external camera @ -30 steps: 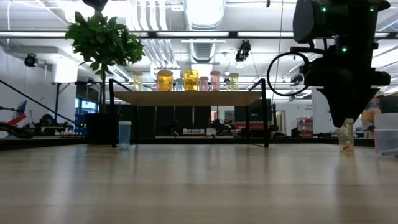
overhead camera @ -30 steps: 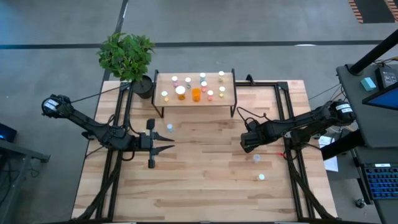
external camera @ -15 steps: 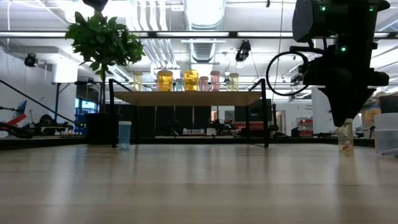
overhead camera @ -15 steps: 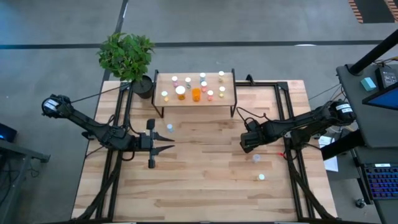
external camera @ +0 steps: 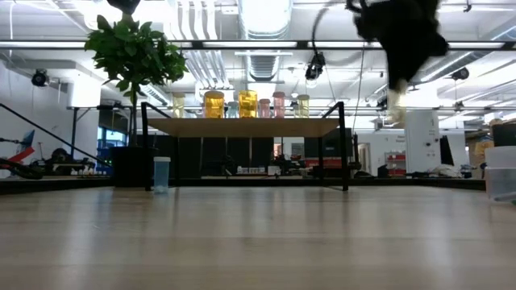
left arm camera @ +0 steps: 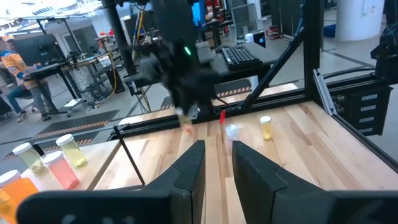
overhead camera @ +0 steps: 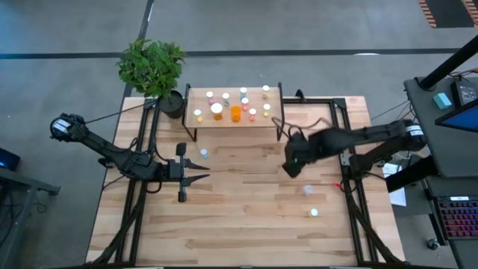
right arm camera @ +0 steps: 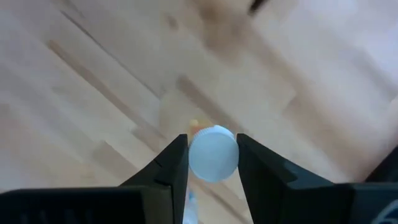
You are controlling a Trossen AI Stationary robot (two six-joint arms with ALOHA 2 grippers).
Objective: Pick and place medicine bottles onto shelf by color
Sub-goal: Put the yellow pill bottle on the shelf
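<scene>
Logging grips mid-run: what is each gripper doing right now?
Left gripper: empty, fingers narrowly apart, high over the table.
Right gripper: closed on a white-capped bottle, lifted.

No lettering, brand, number or sign can be read anywhere in these views. The medicine bottles (overhead camera: 235, 113) on the shelf (overhead camera: 275, 117) show plain caps and no legible labels. The screens and equipment in the room behind the worktop (overhead camera: 246, 217) are too small or blurred to read.
</scene>
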